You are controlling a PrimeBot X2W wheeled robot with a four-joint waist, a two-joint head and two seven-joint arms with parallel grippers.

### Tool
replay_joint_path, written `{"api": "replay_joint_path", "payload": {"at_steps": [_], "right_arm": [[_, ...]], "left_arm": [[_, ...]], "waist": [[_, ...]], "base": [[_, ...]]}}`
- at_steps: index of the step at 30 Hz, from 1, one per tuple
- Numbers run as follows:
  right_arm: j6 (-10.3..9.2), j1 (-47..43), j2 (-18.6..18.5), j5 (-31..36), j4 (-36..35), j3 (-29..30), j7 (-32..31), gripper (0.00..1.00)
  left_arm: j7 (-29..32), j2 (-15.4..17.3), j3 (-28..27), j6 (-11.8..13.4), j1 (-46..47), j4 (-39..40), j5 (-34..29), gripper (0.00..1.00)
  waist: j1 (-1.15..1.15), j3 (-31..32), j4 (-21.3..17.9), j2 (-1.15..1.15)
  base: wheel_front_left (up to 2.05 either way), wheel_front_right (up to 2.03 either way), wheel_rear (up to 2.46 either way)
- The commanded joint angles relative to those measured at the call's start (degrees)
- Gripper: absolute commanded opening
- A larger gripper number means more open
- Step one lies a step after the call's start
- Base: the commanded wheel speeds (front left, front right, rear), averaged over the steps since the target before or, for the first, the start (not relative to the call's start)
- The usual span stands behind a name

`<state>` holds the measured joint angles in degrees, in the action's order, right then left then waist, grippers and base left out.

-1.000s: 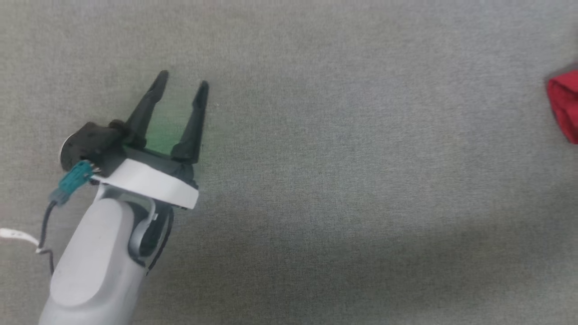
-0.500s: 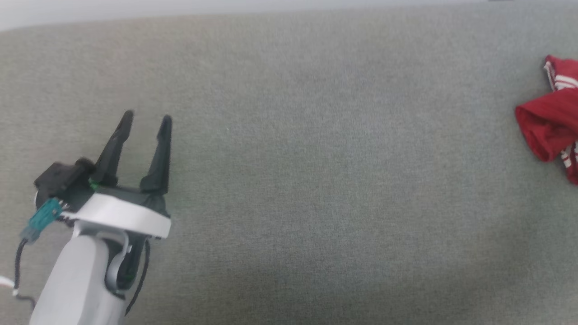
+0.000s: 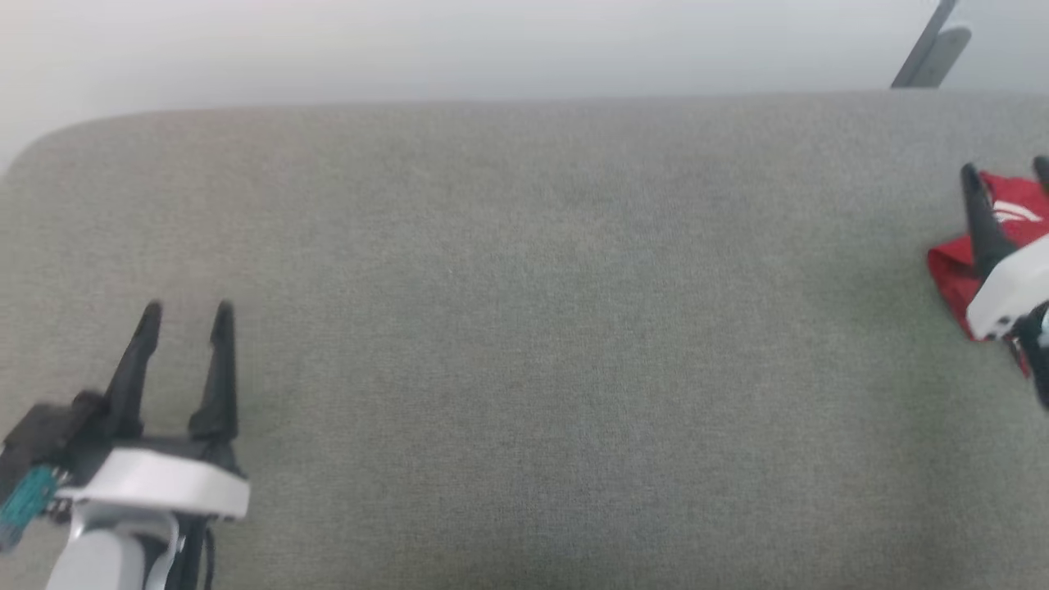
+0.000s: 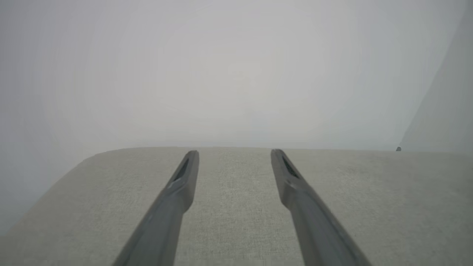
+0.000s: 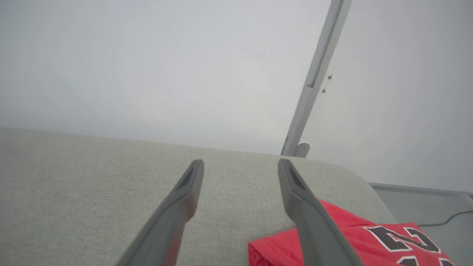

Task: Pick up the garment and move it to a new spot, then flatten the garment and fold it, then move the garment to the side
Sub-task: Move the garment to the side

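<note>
Garment (image 3: 951, 274) folded at right edge of frame, already moved aside. Right gripper (image 3: 1006, 174) spread wide at it, empty. Left gripper (image 3: 187, 311) spread wide, empty, lower left. Only drawing the arms back remains.

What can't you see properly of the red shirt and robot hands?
The garment: head view, cut by the right edge, partly behind the right gripper.
Its dark lettering: right wrist view, cut by the bottom edge.
The left gripper: head view, arm cut at the bottom.

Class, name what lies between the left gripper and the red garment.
Only bare grey cushion, seen in the head view, between left gripper and garment.
</note>
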<state>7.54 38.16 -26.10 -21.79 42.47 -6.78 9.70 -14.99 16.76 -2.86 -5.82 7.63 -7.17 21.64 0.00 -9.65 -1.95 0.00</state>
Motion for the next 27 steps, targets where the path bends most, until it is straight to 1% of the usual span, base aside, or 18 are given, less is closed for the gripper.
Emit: {"api": "replay_joint_path", "payload": {"at_steps": [1, 9, 19, 27], "right_arm": [[-0.11, -1.3, 0.1, 0.1, -1.0, -0.3, 0.9, 1.0], [-0.11, -10.3, 2.0, 0.6, -6.9, 0.1, 3.6, 1.0], [-0.11, -20.9, 4.1, 2.7, -13.5, 3.0, 4.7, 1.0], [-0.11, -27.4, 5.9, 4.3, -16.8, 5.3, 5.1, 1.0]], "left_arm": [[-0.2, -0.1, -0.7, -0.2, -1.2, 0.2, 0.4, 1.0], [-0.2, -0.4, -4.1, -0.8, -7.3, 0.4, 0.9, 1.0], [-0.2, -0.9, -7.0, -1.2, -12.6, 0.8, -0.1, 1.0], [-0.2, -1.7, -8.8, -1.4, -15.5, 0.6, -0.2, 1.0]], "waist": [[0.0, 1.1, 0.3, 0.0], [0.0, 4.7, 0.6, 0.0], [0.0, 7.8, 0.3, 0.0], [0.0, 9.7, 0.4, 0.0]], "base": [[0.0, 0.0, 0.0], [0.0, 0.0, 0.0], [0.0, 0.0, 0.0], [0.0, 0.0, 0.0]]}}
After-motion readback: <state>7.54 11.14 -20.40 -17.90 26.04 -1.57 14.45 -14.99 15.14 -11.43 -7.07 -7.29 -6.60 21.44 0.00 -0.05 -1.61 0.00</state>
